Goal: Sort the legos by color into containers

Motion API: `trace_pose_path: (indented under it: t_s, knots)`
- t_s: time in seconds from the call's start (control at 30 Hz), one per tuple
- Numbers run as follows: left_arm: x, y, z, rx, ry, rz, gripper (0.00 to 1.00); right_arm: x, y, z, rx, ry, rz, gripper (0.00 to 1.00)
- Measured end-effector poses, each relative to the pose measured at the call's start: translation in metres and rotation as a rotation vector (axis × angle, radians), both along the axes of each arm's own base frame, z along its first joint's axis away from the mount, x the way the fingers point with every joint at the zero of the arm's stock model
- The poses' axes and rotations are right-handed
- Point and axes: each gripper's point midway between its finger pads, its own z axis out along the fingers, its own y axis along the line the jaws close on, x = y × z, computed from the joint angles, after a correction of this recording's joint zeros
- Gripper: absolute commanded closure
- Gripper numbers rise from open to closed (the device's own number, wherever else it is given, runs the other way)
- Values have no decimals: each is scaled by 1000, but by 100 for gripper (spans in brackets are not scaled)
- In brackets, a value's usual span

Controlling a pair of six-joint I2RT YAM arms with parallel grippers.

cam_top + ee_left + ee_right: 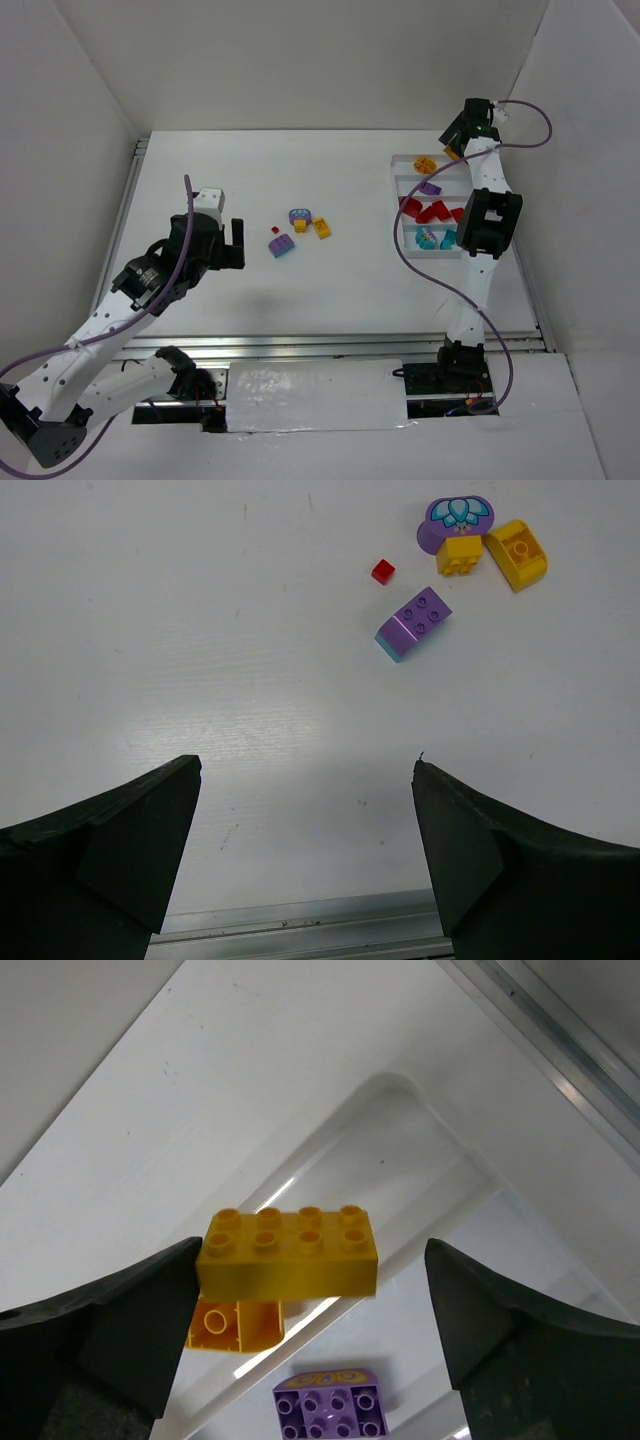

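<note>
My right gripper [458, 135] hangs over the far end of the white tray [399, 160]. In the right wrist view its jaws [312, 1250] stand wide apart. A yellow eight-stud brick [290, 1250] sits between them, against the left finger, with a gap to the right one. Below it lie a yellow piece [235, 1325] in the far compartment and a purple brick [330, 1405] in the one beside it. My left gripper [237, 243] is open and empty. Ahead of it lie a purple-teal brick [413, 623], a small red brick [382, 571], a purple rounded piece [456, 515] and two yellow bricks [516, 553].
The tray's compartments hold yellow [424, 164], purple [430, 187], red [428, 210] and teal [432, 238] pieces, far to near. White walls enclose the table on the left, back and right. A metal rail [300, 920] runs along the near edge.
</note>
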Motion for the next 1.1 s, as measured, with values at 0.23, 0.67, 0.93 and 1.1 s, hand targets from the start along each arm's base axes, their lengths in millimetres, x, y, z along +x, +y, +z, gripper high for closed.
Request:
trace_pose_path:
  t_s: [0.23, 0.67, 0.93, 1.1]
  knots:
    - [0, -1, 0, -2, 2, -5, 0, 6, 3, -8, 11, -6, 28, 0]
    - [5, 15, 0, 17, -7, 71, 0, -28, 96, 33, -2, 12, 221, 0]
    - [5, 30, 3, 27, -24, 148, 0, -96, 361, 70, -64, -14, 779, 6]
    - [4, 31, 6, 20, -35, 147, 0, -156, 417, 12, -98, 160, 999, 28]
